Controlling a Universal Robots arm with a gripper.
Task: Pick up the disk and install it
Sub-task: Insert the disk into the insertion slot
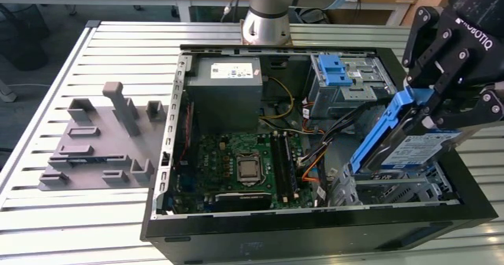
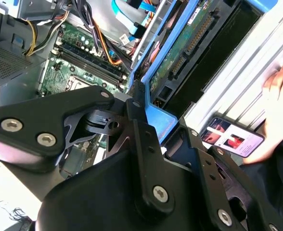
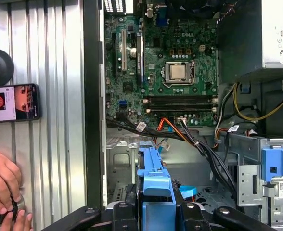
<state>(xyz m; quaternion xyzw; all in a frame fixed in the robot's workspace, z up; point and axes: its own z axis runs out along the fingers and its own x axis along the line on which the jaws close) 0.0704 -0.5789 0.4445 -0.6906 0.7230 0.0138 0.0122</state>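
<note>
Now the gripper is clamped on the disk, holding it tilted over the open case, at the exterior view's right.

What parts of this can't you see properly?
- Exterior view: the gripper is cut off by the picture's edge and covers the disk's upper end.
- Second wrist view: the gripper's body blocks the disk's near end.
- First wrist view: the hand runs off the edge, so what it holds is unclear.
</note>
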